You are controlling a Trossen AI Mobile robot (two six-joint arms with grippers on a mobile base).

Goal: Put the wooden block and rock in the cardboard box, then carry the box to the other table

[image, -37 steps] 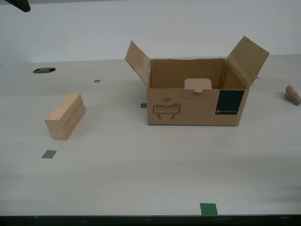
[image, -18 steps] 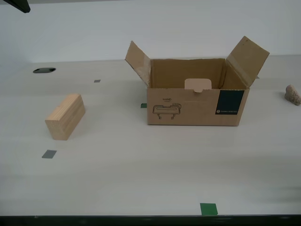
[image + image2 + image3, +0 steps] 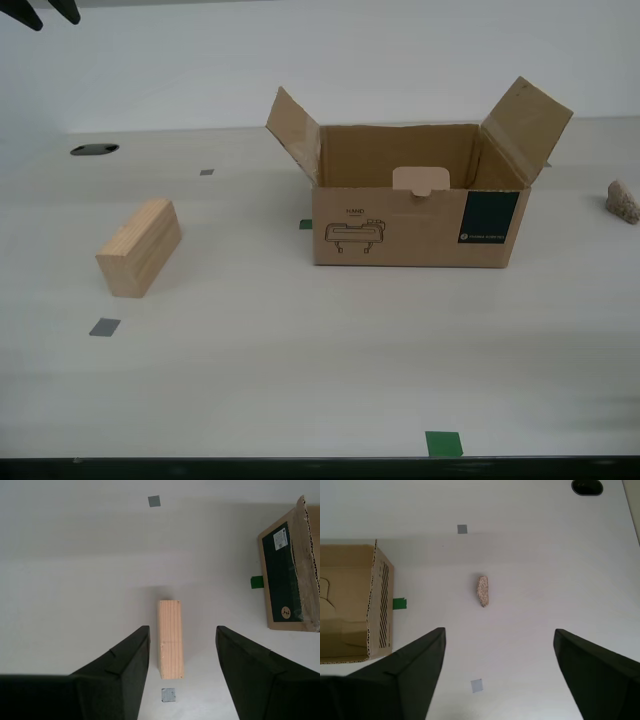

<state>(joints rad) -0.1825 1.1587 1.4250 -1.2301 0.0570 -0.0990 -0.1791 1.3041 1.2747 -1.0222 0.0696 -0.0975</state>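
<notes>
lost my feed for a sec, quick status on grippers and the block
My second gripper open above the wooden block. My first gripper open, over the rock. Cardboard box open. Nothing in the way.

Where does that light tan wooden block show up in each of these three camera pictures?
Exterior view: the light tan rectangular wooden block lies toward that view's left, apart from the brown cardboard box.
Second wrist view: the block lies lengthwise below the open pincer.
First wrist view: not in it.
Shared landmark: the box, seen in all three.
</notes>
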